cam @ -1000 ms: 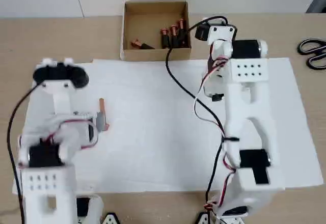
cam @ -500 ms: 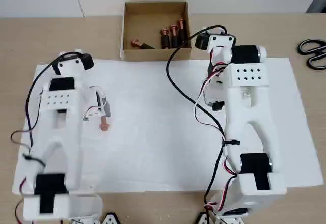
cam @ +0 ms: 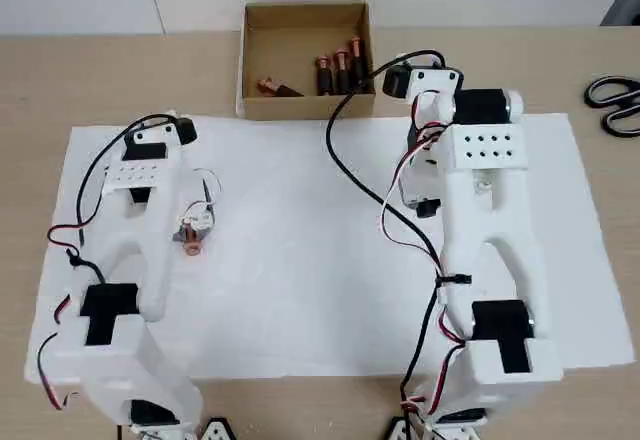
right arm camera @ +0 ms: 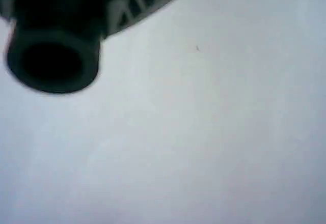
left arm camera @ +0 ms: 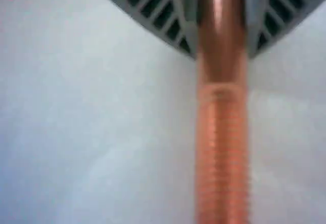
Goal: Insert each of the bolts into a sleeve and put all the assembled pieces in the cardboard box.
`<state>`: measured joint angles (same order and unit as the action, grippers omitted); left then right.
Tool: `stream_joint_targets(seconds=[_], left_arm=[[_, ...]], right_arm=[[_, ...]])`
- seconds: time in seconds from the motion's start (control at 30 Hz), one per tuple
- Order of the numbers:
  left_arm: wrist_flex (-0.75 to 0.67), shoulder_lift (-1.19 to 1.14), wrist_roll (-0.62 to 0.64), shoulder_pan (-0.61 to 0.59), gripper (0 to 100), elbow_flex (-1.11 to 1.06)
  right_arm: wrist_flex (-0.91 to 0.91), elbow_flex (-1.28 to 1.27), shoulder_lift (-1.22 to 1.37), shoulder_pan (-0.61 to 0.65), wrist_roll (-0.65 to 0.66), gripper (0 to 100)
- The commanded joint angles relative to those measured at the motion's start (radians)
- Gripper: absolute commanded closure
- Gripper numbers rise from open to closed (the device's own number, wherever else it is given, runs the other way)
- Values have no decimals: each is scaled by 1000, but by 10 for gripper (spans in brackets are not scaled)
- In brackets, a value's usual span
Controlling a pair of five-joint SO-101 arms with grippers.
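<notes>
high: overhead, whole table (cam: 60,70) | wrists: very close, probably facing shared paper (cam: 300,300)

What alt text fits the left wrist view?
A copper-coloured bolt is clamped in the left gripper, its smooth shank between two grey ribbed fingers and its threaded part sticking out beyond them. Behind it lies a plain white sheet.
</notes>
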<state>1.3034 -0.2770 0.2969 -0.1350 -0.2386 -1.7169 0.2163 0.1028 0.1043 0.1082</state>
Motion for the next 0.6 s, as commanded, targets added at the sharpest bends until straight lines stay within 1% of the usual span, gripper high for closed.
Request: stream_joint_targets(seconds=[0.0, 0.2, 0.33, 0.37, 0.47, 0.53, 0.57], left_arm=[[-12, -12, 0, 2, 995, 16], [207, 34, -2, 80, 995, 140], [270, 110, -12, 126, 995, 257], [284, 133, -40, 133, 995, 282], [299, 207, -180, 149, 995, 314], [299, 252, -296, 152, 995, 314], [299, 267, -377, 153, 995, 312]], right_arm=[[-18, -2, -56, -4, 5, 995], [-18, -2, -56, -4, 5, 995], [-18, -2, -54, -4, 5, 995], [-18, -2, -54, -4, 5, 995], [-18, -2, -54, -4, 5, 995], [-18, -2, -54, -4, 5, 995], [-18, -2, -54, -4, 5, 995]])
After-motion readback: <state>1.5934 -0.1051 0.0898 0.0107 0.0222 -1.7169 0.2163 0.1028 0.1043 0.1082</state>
